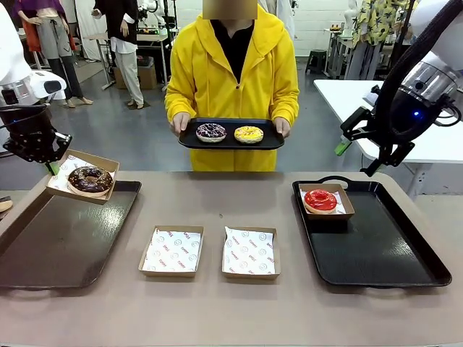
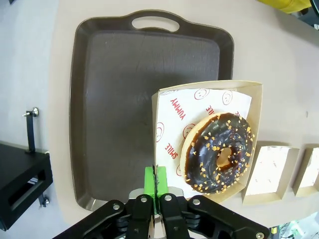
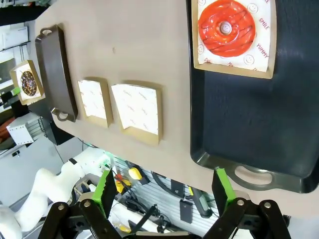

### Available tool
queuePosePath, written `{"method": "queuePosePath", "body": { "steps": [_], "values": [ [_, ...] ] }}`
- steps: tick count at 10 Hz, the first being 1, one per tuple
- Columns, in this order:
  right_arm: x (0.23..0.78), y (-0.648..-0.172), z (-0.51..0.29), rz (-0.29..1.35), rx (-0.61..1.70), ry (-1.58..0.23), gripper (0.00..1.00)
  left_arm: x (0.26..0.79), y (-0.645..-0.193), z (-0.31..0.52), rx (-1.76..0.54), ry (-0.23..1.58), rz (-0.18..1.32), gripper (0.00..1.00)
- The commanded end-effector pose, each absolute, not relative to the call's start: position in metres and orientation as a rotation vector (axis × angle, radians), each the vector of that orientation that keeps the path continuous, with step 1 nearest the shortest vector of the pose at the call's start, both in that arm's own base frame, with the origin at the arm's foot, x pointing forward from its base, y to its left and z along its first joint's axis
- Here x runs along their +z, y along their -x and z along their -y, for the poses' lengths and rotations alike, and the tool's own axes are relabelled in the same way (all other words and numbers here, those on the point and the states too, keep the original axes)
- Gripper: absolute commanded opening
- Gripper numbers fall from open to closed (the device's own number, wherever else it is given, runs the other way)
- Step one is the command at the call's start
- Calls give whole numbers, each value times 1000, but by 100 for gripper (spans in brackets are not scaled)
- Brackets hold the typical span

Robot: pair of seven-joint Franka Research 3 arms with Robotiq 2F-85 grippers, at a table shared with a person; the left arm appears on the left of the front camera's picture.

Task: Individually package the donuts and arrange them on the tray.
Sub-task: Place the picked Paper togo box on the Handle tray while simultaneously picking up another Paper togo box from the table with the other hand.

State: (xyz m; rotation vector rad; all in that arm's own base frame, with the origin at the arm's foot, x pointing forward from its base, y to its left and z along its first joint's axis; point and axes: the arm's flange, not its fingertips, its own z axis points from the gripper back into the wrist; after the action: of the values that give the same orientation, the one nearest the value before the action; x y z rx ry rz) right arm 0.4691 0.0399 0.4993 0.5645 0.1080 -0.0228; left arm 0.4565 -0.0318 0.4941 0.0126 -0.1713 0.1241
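Observation:
My left gripper [image 1: 52, 166] is shut on the rim of a paper-lined cardboard box [image 2: 199, 99] and holds it tilted above the far corner of the left tray [image 1: 58, 242]. In that box lies a chocolate donut [image 1: 90, 179] with orange sprinkles [image 2: 218, 153]. The pinch on the box edge by the left gripper [image 2: 156, 181] shows in the left wrist view. A red donut [image 1: 320, 200] sits boxed at the far left corner of the right tray [image 1: 383, 253]. My right gripper [image 1: 357, 157] hangs open above that tray, with the red donut [image 3: 227, 27] far below the right gripper [image 3: 163, 191]. A person holds a small black tray [image 1: 231, 143] with a purple sprinkled donut [image 1: 211, 131] and a yellow donut [image 1: 249, 134].
Two empty paper-lined boxes [image 1: 171, 251] [image 1: 249, 252] lie side by side at the middle of the table, between the trays. The left tray's floor [image 2: 119, 99] is bare, as is most of the right tray [image 3: 249, 129]. A white table [image 1: 434, 137] stands at the far right.

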Motion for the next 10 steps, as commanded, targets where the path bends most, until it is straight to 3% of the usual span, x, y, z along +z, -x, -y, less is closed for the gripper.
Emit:
{"method": "queuePosePath", "body": {
  "steps": [1,7,10],
  "values": [
    [500,-460,-54,-99,-7,-509,100,494,-456,32,124,-13,171,1],
    [466,-426,-172,-125,22,-202,100,475,-485,17,-136,-132,148,1],
    [429,-418,-223,-119,27,-97,100,462,-502,20,-116,-113,141,1]
  ]
}}
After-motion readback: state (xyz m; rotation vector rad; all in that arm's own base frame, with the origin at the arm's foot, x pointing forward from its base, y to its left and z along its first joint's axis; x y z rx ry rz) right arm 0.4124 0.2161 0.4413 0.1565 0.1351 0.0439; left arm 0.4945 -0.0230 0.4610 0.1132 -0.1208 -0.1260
